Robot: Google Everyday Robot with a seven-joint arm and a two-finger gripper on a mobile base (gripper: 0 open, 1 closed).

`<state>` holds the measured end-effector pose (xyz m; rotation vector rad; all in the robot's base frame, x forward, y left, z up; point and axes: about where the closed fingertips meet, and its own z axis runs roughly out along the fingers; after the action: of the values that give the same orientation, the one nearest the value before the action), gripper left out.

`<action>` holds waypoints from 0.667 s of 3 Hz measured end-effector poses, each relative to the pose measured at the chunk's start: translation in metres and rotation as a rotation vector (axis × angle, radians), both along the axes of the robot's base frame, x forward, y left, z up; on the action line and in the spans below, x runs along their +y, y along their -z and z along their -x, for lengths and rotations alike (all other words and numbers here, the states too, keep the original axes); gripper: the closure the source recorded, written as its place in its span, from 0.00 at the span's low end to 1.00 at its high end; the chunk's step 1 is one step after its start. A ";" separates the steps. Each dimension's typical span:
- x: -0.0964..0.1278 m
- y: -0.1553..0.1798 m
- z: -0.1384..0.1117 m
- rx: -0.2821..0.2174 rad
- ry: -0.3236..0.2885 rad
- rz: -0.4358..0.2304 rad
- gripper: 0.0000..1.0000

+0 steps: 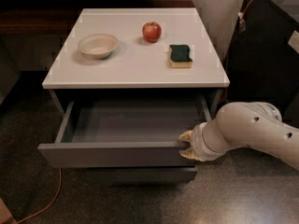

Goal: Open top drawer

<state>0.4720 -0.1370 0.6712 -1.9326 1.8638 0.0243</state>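
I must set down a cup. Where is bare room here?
Free: the front strip of the white top, before the bowl, apple and sponge; also the floor of the top drawer. Crowded: the drawer's front corner, where the gripper is.

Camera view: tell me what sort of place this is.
Likely a lab mock kitchen: a white-topped grey drawer cabinet holds a beige bowl, red apple and green sponge; an orange cable crosses the floor. The gripper is at the right end of the open grey top drawer.

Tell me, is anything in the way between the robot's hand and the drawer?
No, nothing visible. The gripper is clamped right on the front of the top drawer, at its right end.
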 end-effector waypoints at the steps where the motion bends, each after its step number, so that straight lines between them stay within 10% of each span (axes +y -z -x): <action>1: 0.000 0.000 0.000 0.000 0.000 0.000 1.00; 2: 0.000 0.000 0.000 0.000 0.000 0.000 1.00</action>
<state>0.4718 -0.1370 0.6712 -1.9327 1.8641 0.0246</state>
